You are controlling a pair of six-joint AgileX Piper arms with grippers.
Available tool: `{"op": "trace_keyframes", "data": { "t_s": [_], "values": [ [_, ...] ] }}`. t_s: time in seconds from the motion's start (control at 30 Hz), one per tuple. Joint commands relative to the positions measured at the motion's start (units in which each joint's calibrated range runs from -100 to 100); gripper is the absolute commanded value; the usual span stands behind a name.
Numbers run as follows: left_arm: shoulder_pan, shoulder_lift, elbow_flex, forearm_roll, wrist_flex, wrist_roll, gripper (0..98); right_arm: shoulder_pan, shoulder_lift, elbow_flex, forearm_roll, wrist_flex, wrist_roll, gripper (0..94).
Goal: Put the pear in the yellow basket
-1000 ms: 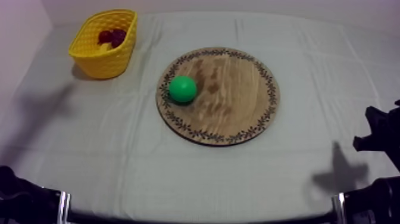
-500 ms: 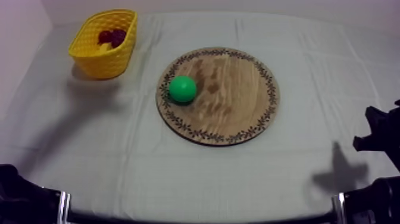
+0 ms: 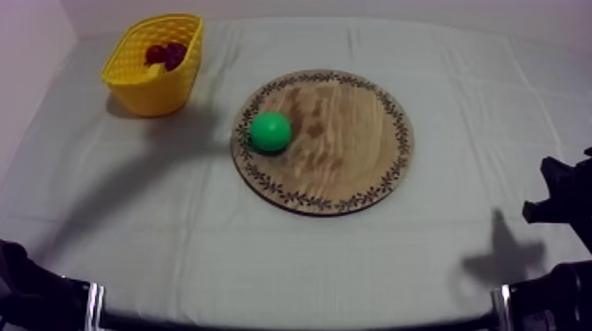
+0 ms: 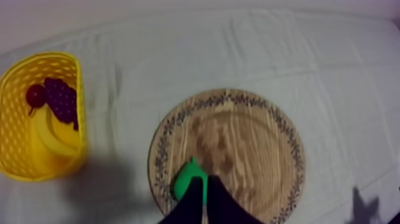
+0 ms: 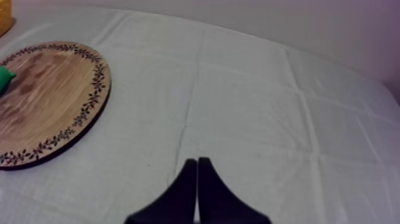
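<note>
The pear lay on the left part of the board, just inside the patterned rim and free of any grip, so the pick had not yet begun. The basket stood at the far left of the cloth, well apart from the board. It already held grapes, a small red fruit and a banana, though there looked to be room on top for one more piece. The left gripper hung high above the near side of the board, roughly in line with the pear, with its fingers pressed together into a narrow wedge and nothing between them. This looked like an approach pose. The pear and the basket were both on the left, which probably made this arm the natural one for the job. Its fingers would have to spread before it came down around the fruit. The pear looked smooth and rounded, so an off-centre squeeze could have sent it rolling over the wood. The right gripper pointed over bare cloth to the right of the board, its fingers likewise closed on nothing. It was apparently parked there to keep the path between the board and the basket free.
</note>
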Motion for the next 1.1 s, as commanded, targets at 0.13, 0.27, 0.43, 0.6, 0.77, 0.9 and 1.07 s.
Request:
{"op": "trace_keyframes", "data": {
  "t_s": [0.13, 0.27, 0.43, 0.6, 0.77, 0.9, 1.07],
  "values": [
    [0.13, 1.02, 0.13, 0.07, 0.04, 0.17, 31.7, 0.01, -0.05, 0.05, 0.02, -0.07, 0.02, 0.5],
    [0.2, 1.26, 0.73, -0.04, 0.02, 0.98, 53.8, 0.01, -0.05, 0.05, 0.02, -0.07, 0.01, 0.5],
    [-0.37, 1.39, 2.59, 1.18, 0.48, 1.76, 72.6, 0.01, -0.05, 0.05, 0.02, -0.07, 0.01, 0.5],
    [-1.65, 1.76, 4.39, 3.87, 2.18, 1.31, 83.5, 0.01, -0.05, 0.05, 0.02, -0.07, 0.01, 0.5],
    [-1.68, 2.02, 6.47, 4.5, 2.8, 1.47, 86.2, 0.01, -0.05, 0.05, 0.02, -0.07, 0.01, 0.5],
    [-1.65, 2.68, 8.41, 5.0, 2.9, 1.85, 86.0, 0.01, -0.05, 0.05, 0.02, -0.07, 0.03, 0.5],
    [-1.67, 4.53, 12.2, 5.92, 2.04, 3.05, 84.9, 0.01, -0.05, 0.05, 0.02, -0.07, 0.01, 0.5]
  ]
}}
